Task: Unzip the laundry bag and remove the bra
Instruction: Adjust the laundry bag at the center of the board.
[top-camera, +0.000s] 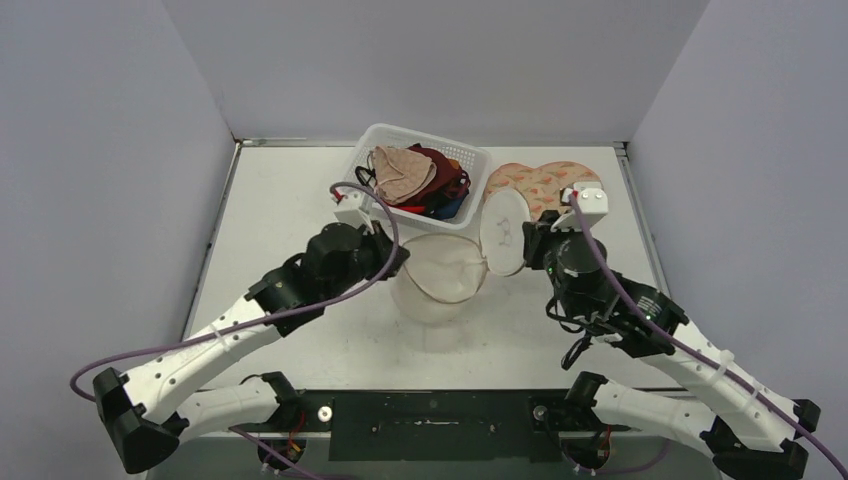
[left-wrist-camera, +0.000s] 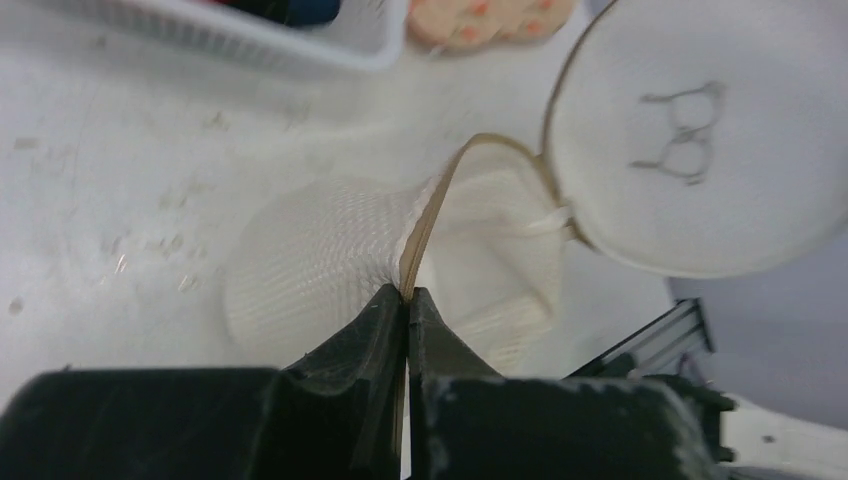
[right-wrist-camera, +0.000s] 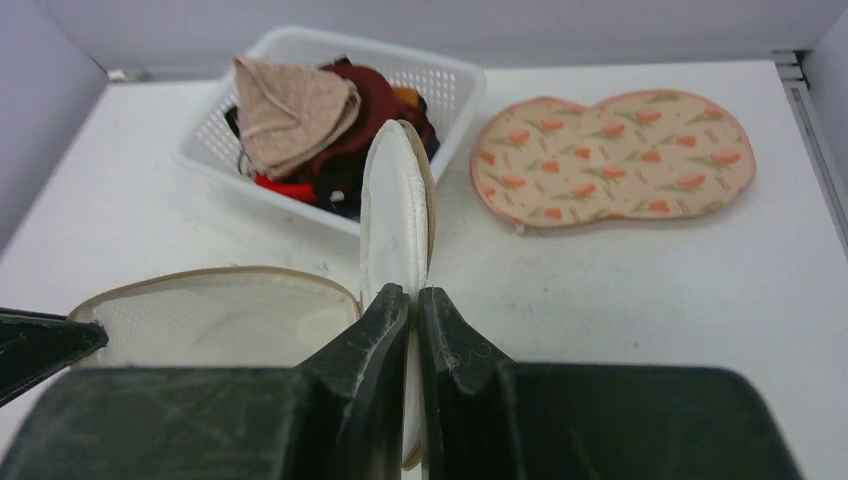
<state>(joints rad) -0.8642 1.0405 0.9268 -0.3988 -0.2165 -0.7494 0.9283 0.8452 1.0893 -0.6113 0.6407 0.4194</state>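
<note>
One laundry bag (top-camera: 440, 290), a white mesh cylinder with beige trim, is held up above the middle of the table (top-camera: 280, 230), its mouth unzipped and facing up. Its one round lid (top-camera: 505, 232) is tipped up on edge at the bag's right side, still joined at the rim, and carries a small drawn bra outline (left-wrist-camera: 685, 135). Nothing coloured shows inside the bag from these views.

Two grippers are at it. The left gripper (left-wrist-camera: 408, 295) is pressed together, pinching the beige rim on the bag's left. The right gripper (right-wrist-camera: 413, 292) is pressed together on the edge of the lid.

One floral two-lobed padded piece (top-camera: 535, 185), shaped like bra cups, lies flat toward the table's far right corner. One white basket (top-camera: 420, 131) sits at the far edge, centre, heaped with garments: a beige one (top-camera: 405, 172) on top, dark red ones (top-camera: 447, 172) beneath.
</note>
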